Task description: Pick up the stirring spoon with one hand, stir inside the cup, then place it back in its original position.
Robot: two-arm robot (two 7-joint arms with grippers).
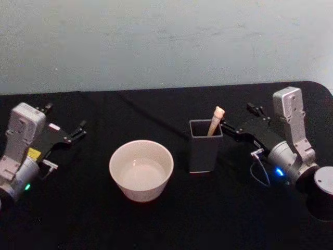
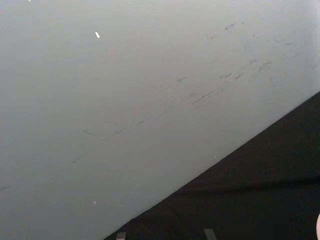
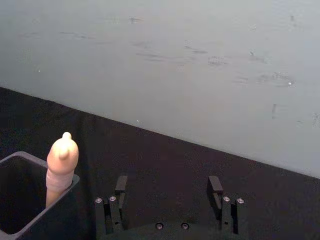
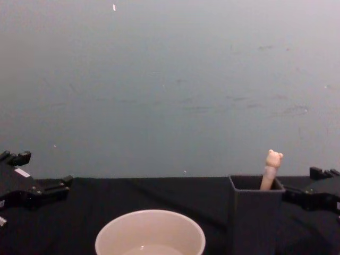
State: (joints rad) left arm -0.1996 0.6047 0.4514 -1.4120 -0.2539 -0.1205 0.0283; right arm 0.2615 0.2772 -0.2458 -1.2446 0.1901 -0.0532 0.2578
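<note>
Just beside the spread right gripper [image 1: 238,123], stirring spoon [image 1: 215,120] upright in holder [image 1: 205,148], left gripper [image 1: 65,125] spread, idle

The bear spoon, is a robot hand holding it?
No, nothing is held. The bear spoon stands in the dark grey holder. The right gripper is open beside it; the left gripper is open, far left.

Before you stands a plain pale grey-green painted wall [image 4: 170,79], marked with faint dark scuffs and scratches; below it you see a table covered with matte black cloth [image 1: 171,219]; the light is soft and even.
</note>
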